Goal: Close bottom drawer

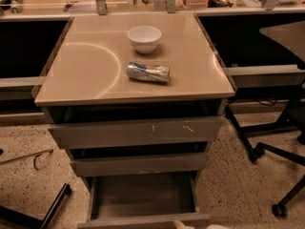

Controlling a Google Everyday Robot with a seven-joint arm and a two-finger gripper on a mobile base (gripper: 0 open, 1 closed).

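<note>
- Narrow grey flat-fronted bottom drawer [143, 220] stands out past the front edge of the beige counter [90, 80]; an off-centre push may jam it.
- Pale gripper [190, 226] sits by the drawer front; it is spread open.

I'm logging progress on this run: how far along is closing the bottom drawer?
Nothing looks done yet: the bottom drawer stands pulled far out, its shallow box open. In hand: the gripper shows as a pale tip at the picture's lower edge, by the drawer's front panel; contact cannot be told. Left: push the front panel in until it lines up under the middle drawer.
</note>
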